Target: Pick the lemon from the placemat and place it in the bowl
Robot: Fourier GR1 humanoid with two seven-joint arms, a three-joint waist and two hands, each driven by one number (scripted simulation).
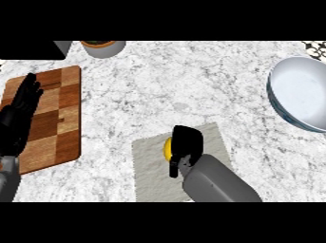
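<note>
So here we see the right robot hand [185, 142] sitting right over the lemon [167, 148] in the lower middle of the frame; only a yellow sliver peeks out at its left side, so we reckon the fingers are curled down around it, though most of the fruit is hidden. The lemon is on the grey placemat [151, 175], not lifted as far as we can tell; makes sense, since the grasp has to close before anything travels. The bowl [312, 95] waits at the right edge, well apart, tilted so its white inside faces us; that's the drop target. The left robot hand [14, 121] rests with fingers straight over the wooden cutting board [60, 118] at the left, holding nothing, out of the way; a small pot [102, 47] sits at the top of the marble table [193, 85].
</note>
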